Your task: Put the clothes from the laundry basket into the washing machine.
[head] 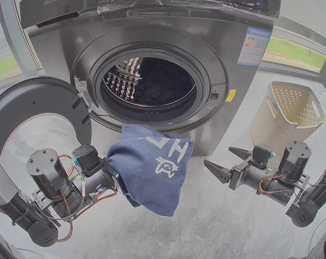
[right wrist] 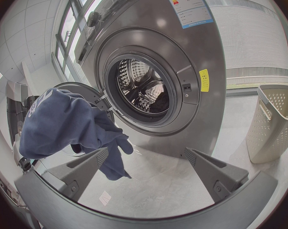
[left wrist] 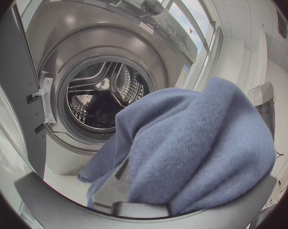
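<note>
A blue garment with white print hangs from my left gripper, which is shut on it just below and in front of the washing machine's open drum. In the left wrist view the blue garment drapes over the gripper and hides most of its fingers. Dark clothing lies inside the drum. My right gripper stands open and empty to the right, in front of the machine's lower right corner. In the right wrist view its fingers are spread wide, with the blue garment off to one side.
The round door is swung open at the left, close to my left arm. A beige laundry basket stands on the grey floor right of the machine; its inside looks empty. Windows lie behind.
</note>
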Tool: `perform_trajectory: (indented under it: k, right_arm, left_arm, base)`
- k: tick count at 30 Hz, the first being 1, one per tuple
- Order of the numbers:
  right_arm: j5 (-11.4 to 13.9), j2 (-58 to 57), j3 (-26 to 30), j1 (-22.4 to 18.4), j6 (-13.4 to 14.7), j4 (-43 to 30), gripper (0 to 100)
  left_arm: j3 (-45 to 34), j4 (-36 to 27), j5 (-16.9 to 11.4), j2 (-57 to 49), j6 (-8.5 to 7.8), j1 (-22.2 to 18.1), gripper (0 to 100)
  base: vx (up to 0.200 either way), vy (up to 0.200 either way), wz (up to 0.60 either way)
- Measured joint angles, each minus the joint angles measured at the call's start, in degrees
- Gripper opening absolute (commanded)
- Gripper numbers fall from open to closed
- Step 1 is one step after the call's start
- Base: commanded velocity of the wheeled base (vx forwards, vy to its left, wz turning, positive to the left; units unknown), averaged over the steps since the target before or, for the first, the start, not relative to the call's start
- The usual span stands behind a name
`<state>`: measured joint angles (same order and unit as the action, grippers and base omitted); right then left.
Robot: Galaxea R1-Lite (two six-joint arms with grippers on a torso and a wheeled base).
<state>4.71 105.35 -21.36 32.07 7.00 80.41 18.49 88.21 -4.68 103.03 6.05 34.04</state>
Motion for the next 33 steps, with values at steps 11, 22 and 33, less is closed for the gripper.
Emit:
perform_trajectory:
  k: [11,22,33]
  right_arm:
    - [0.02,0.11,0.17,0.2,0.11,-0.02,100]
    - [0.02,0.3,0.24,0.15,0.11,-0.02,100]
    - [0.02,0.41,0.3,0.37,0.13,-0.02,100]
  left_arm:
    - [-0.17,0.48,0.15,2.01,-0.63,0.09,0]
    - [-0.22,0.44,0.12,2.39,-0.63,0.05,0]
    - [0.16,0.41,0.26,3.88,-1.97,0.11,0]
  base:
    - [0.0,0.091,0.0]
    - [0.0,0.0,0.0]
    - [0.182,0.0,0.0]
